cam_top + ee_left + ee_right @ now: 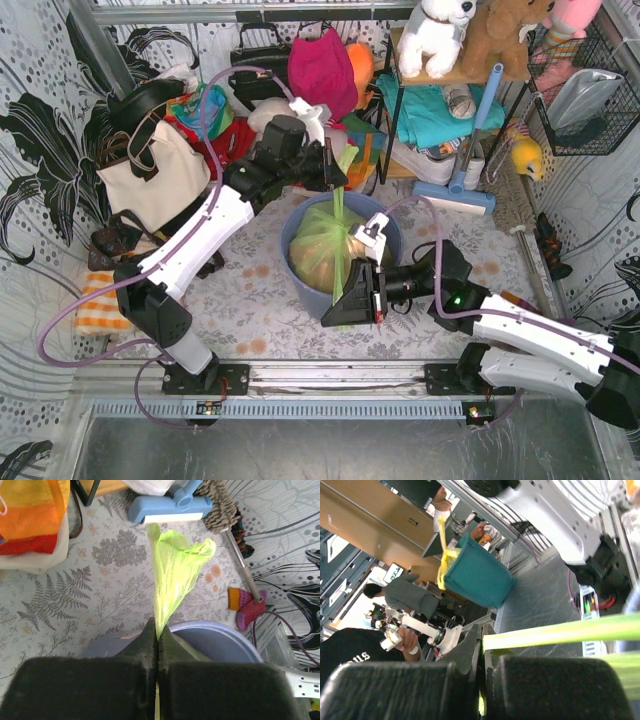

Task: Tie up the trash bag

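Observation:
The trash bag (325, 250), thin lime-green plastic with tan paper showing through, sits inside a round blue-grey bin (296, 285) at the table's middle. My left gripper (337, 178) hangs above the bin's far rim and is shut on one handle strip (177, 567), whose loose end sticks out past the fingertips. In the left wrist view the left gripper (158, 632) pinches the strip just above the bin rim (225, 630). My right gripper (336, 312) is at the bin's near side, shut on another strip (560, 632) that runs taut from its closed jaws (482, 642) back to the bag.
A blue floor-brush head (455, 195) and its handle lie beyond the bin on the right. A white tote bag (150, 175) and piled bags stand back left. An orange striped cloth (100, 305) lies at the left edge. A pink sock (248, 611) lies by the bin.

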Robot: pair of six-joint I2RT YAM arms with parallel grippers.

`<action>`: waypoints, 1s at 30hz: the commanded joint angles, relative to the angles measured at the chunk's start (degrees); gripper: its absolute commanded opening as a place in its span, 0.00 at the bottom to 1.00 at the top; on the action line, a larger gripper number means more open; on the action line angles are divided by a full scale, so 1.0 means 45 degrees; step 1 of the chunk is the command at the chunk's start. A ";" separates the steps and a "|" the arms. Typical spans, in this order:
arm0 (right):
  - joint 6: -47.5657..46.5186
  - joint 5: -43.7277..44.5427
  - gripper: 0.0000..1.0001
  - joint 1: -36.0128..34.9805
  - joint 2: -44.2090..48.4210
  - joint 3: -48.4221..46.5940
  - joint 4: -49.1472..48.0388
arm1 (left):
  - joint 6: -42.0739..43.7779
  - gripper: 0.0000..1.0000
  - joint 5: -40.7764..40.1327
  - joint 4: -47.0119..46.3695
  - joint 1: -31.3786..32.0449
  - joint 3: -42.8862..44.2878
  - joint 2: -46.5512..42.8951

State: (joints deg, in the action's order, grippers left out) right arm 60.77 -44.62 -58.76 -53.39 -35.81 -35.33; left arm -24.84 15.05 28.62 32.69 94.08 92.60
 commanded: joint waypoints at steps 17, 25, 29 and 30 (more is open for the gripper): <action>0.0246 -0.1329 0.00 -0.0450 0.0167 -0.0215 -0.0803 | 0.1061 0.00 -0.1951 -0.1087 -0.0842 0.1290 0.0726; -0.0290 -0.1439 0.00 -0.0480 -0.0003 -0.1309 -0.0059 | 0.1227 0.00 -0.1904 -0.0818 -0.0885 0.2001 0.0718; 0.0398 -0.0984 0.00 -0.0477 0.0179 0.0684 -0.1109 | 0.1223 0.00 -0.2003 -0.1377 -0.0935 0.0777 0.0717; 0.0518 -0.0856 0.00 -0.0477 0.0200 0.0992 -0.1254 | 0.1245 0.00 -0.2024 -0.1489 -0.0960 0.0543 0.0688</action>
State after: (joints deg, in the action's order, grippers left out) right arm 60.14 -42.92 -58.81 -54.22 -37.10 -35.79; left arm -21.89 13.58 32.36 31.27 100.03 94.63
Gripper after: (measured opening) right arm 0.003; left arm 0.007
